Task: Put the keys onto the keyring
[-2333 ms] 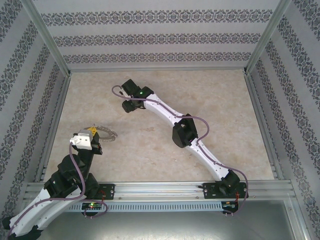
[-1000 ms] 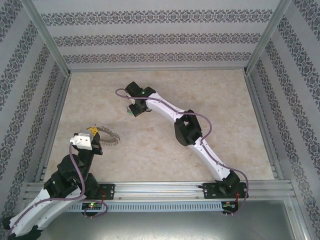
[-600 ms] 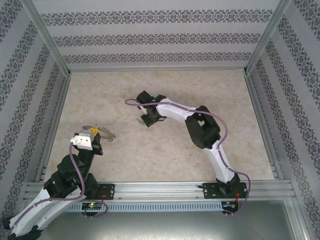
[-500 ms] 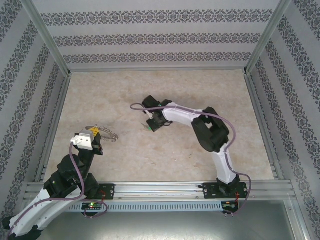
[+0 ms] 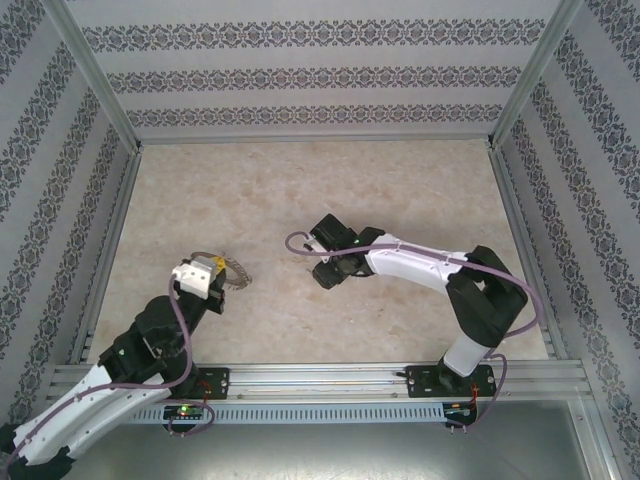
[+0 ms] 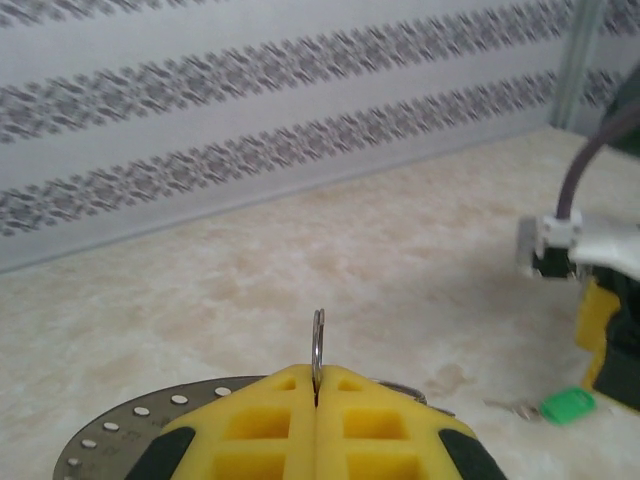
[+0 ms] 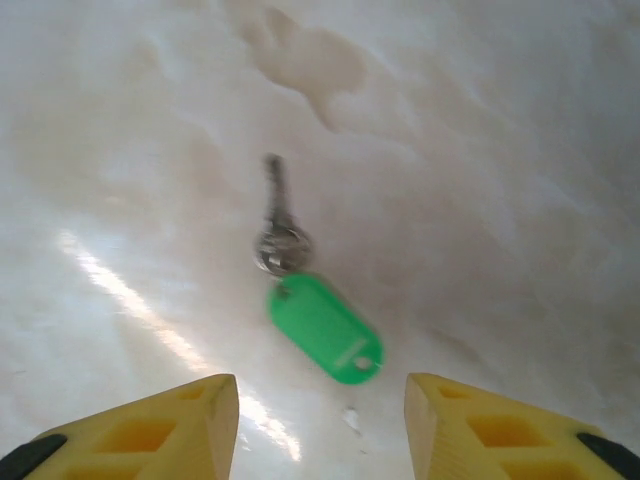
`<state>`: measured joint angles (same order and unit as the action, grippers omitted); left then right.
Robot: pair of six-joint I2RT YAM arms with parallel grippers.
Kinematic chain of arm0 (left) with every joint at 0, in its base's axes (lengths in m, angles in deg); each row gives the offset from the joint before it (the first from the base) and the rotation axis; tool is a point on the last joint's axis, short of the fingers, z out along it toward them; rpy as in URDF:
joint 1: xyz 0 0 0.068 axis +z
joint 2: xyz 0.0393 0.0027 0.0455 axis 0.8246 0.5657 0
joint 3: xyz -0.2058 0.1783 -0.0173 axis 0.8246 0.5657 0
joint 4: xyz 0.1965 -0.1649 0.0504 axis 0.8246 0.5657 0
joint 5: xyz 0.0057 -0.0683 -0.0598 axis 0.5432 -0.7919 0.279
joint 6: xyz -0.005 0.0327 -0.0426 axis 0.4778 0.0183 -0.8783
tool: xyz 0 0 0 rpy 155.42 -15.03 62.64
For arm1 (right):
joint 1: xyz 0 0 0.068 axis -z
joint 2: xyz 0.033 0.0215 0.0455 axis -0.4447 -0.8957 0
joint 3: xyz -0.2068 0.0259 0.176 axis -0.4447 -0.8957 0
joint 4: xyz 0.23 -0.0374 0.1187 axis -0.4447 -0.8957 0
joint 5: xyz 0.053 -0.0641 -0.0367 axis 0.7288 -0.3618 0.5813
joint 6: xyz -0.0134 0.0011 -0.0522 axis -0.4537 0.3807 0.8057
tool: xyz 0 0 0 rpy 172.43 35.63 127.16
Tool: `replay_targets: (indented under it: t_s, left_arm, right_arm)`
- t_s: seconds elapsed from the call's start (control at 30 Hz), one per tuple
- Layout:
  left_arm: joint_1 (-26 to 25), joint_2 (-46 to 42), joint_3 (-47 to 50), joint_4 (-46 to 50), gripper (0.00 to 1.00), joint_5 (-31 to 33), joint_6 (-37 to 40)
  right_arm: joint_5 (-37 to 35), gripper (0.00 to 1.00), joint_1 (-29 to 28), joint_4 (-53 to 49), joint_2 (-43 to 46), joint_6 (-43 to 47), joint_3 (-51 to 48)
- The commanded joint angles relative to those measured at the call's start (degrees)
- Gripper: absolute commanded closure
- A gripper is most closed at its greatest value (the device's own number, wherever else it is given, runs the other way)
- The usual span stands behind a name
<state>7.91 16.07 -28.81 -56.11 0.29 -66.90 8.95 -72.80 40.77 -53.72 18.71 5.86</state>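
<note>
At the near-left corner of the pale, marble-patterned table [image 5: 400, 180], the white-and-black left arm [image 5: 150, 345] reaches from the near edge toward the middle. The left gripper [image 5: 217, 266] has its yellow fingers pressed together, clamped on the thin dark grey-brown metal keyring [image 5: 238, 272]. The keyring juts out to the right of the fingertips. It sits near the left edge, closer to the near edge than to the far one.

In the left wrist view, the left gripper [image 6: 317, 380] pinches the keyring [image 6: 317, 345] edge-on. It stands as a slim upright loop rising from the seam between the two yellow pads [image 6: 250, 425]. A flat grey curved piece [image 6: 120, 435] dotted with small pale spots shows low on the left behind the pads. It belongs to the ring. Further right in that view, the small silvery key with a bright green oval tag [image 6: 560, 405] lies flat on the table.

From the right wrist, the key [image 7: 318, 322] rests on the table with its silvery blade pointing away and the green tag nearest the camera. It lies just beyond the right gripper [image 7: 320, 400], whose yellow fingertips [image 7: 215, 400] stand apart and touch nothing.

From above, the right gripper [image 5: 325, 275] is near the middle of the table, a little toward the near edge and apart from the keyring. The right arm [image 5: 430, 270] folds back to its base at the near edge on the right.
</note>
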Motion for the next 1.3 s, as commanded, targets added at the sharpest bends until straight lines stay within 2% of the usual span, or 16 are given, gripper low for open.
replay_targets:
  t_s: [0.0,0.3,0.63,1.27]
  left_arm:
    - [-0.7,1.39,-2.48,-2.15,1.0,-6.45,-1.84]
    - [-0.7,4.39,-2.21,-1.76,1.0,-13.48,-4.02]
    - [-0.61,8.13,-2.75,-2.77,1.0,-13.11,-2.95]
    - [-0.61,6.32,-1.6,-2.75,1.0,-12.98,-3.32]
  right_arm:
    - [6.51,0.53,-0.12,5.62,-0.02,4.5,-2.77]
    - [10.44,0.58,2.49,7.62,-6.04,8.2,-0.14]
    - [12.57,0.66,3.59,8.24,-8.84,9.52,0.67]
    - [11.67,0.85,3.93,8.22,-9.95,9.58,0.86]
